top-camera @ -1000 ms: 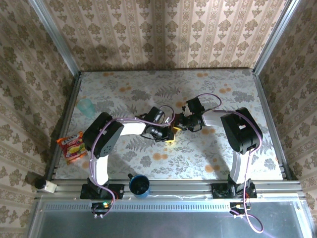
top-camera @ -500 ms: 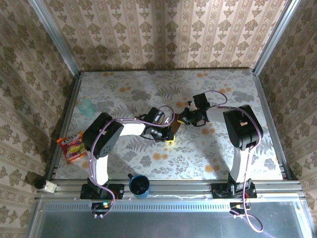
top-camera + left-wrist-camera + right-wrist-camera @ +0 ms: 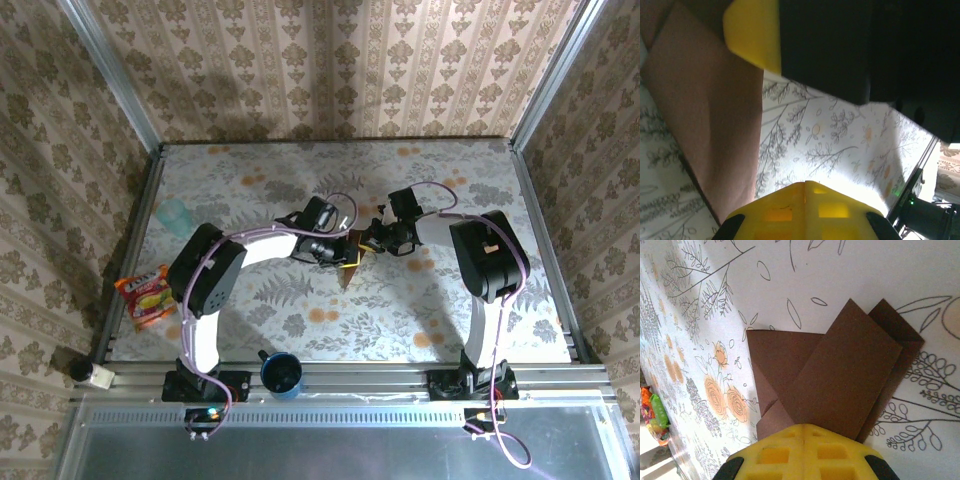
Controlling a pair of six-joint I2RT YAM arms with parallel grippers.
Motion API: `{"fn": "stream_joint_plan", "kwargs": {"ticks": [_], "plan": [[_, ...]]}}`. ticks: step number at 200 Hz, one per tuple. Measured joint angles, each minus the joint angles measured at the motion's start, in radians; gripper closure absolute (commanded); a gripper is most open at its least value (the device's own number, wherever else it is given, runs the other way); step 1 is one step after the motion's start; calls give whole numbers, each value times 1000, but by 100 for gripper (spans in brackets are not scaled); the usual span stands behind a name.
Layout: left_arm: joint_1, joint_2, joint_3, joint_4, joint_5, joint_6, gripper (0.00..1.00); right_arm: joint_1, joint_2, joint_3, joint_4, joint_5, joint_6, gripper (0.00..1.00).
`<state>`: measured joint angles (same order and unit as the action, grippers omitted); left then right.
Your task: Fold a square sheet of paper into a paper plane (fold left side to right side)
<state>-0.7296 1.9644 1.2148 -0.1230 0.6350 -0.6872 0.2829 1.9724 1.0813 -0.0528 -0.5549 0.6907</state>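
Flowered counter [image 3: 250, 320], boxed in by walls [image 3: 300, 70] papered in a damask stripe. Near the middle, between the two wrists, the sheet of paper [image 3: 348, 274]: dark reddish-brown, matte, already folded into overlapping layers, tilted with one corner pointing toward the arm bases.

Right claw [image 3: 366, 247]: closed all the way, fingertips together with only a seam between them in the right wrist view, nipping the near edge of the sheet (thin stuff, so no gap to speak of). Beyond those tips, several flaps fanned over one another above the leaf print, with a darker strip along the right side.

Left claw [image 3: 351, 261]: closed as well, pads pressed together, gripping nothing. Sits just beside the bottom end of the sheet in the left wrist view, the paper rising along the left of that picture up to a yellow finger [image 3: 752, 35] of the other claw. Touching the paper or a hair apart: cannot tell.

Elsewhere, an orange snack packet [image 3: 146, 296] at the left edge, a blue cup [image 3: 281, 374] at the near rail between the bases, a pale green cup [image 3: 174, 213] toward the far left. All three well apart from the sheet.
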Motion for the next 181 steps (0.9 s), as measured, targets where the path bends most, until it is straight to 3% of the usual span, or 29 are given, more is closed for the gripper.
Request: {"fn": "stream_joint_plan", "kwargs": {"ticks": [76, 181], "plan": [[5, 133, 86, -17, 24, 16, 100, 0, 0, 0, -2, 2, -11, 100], [-1, 97, 8, 26, 16, 53, 100, 4, 0, 31, -85, 22, -49, 100]]}}
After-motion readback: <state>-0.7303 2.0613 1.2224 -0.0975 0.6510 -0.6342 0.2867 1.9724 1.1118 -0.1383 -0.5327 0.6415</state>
